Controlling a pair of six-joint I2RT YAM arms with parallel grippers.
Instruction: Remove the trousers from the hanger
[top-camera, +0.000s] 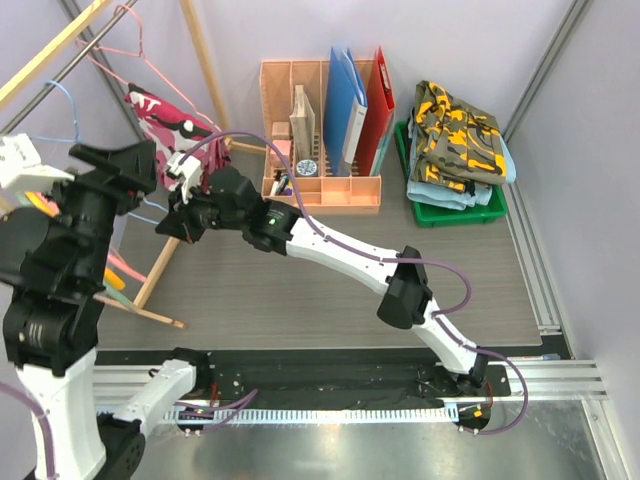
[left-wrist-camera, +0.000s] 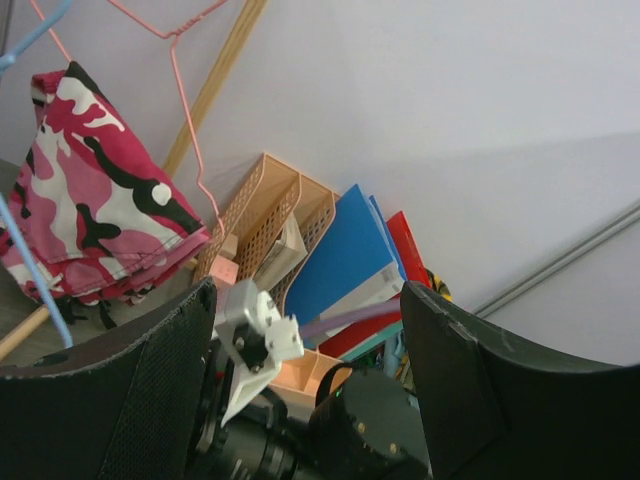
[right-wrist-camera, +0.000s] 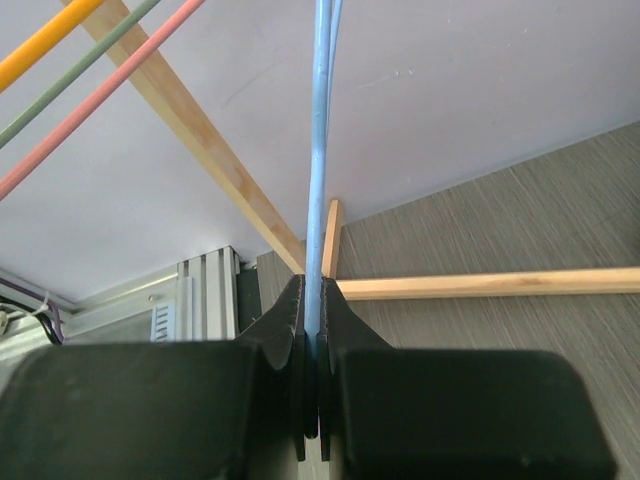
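Grey wood-grain table (top-camera: 250, 300); pale walls (top-camera: 450, 40) at 12 and 3 o'clock. Wooden rack (top-camera: 203, 50) at 10 o'clock. Aluminium rail (top-camera: 560, 378) at 5 o'clock.

Bright, even, diffuse light; faint shadows on grey wood-grain desk (top-camera: 250, 300). Sheen on brushed metal front strip (top-camera: 400, 450). Right wrist: thin blue hanger wire (right-wrist-camera: 320, 150) sharp up close.

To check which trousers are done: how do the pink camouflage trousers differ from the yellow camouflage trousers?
Colour: the pink camouflage trousers are pink, white and black; the yellow camouflage trousers are yellow, olive and black.
Pose: the pink ones hang draped; the yellow ones lie folded.
Place: the pink ones are by the wooden rack at the left; the yellow ones are in the green tray at the right.
Both are camouflage cloth.
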